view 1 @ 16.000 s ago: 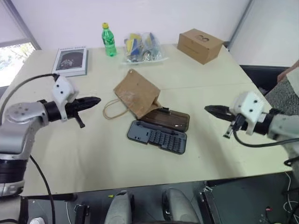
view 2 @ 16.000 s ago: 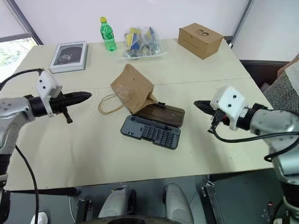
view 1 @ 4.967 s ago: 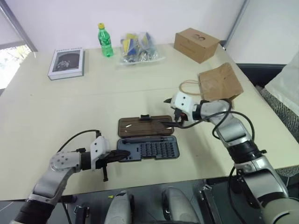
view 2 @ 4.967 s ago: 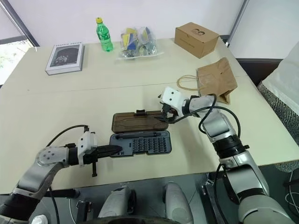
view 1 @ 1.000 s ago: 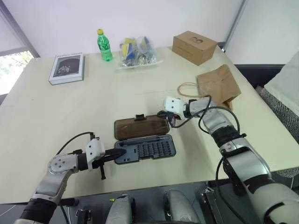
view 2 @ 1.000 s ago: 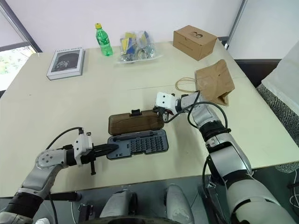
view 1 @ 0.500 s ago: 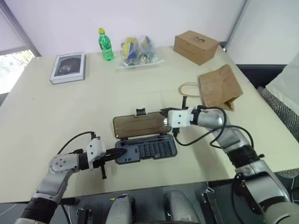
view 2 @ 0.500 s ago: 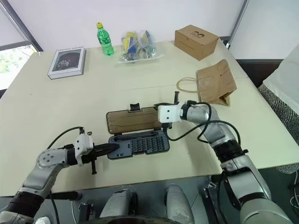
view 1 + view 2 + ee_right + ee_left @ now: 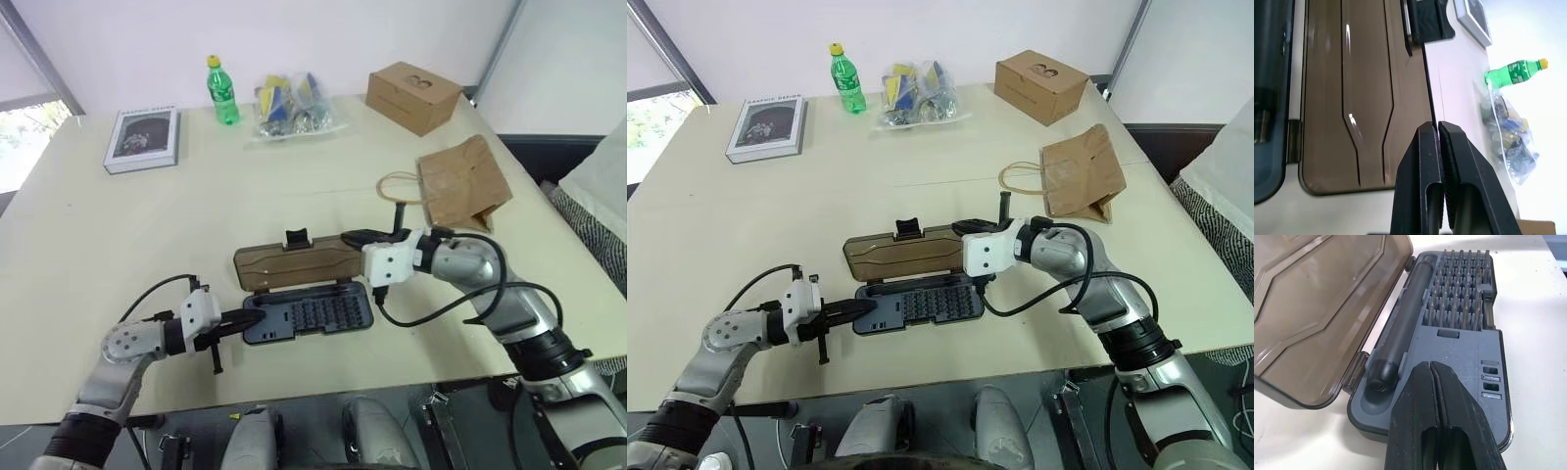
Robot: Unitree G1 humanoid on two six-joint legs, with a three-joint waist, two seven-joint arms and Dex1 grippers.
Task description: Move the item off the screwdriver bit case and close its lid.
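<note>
my right gripper [image 9: 972, 231] is pinched shut on the right end of the translucent smoky brown plastic lid [image 9: 906, 253], raised partway along its hinge above the dark blue-grey tray of bits [image 9: 919, 305]. my closed left gripper [image 9: 860, 307] pins the tray's left end. the flat brown kraft paper bag [image 9: 1077, 173] lies well apart, far right.

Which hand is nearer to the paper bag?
Right. The right hand is at the case lid's edge, just short of the paper bag; the left hand rests on the tray's left end.
</note>
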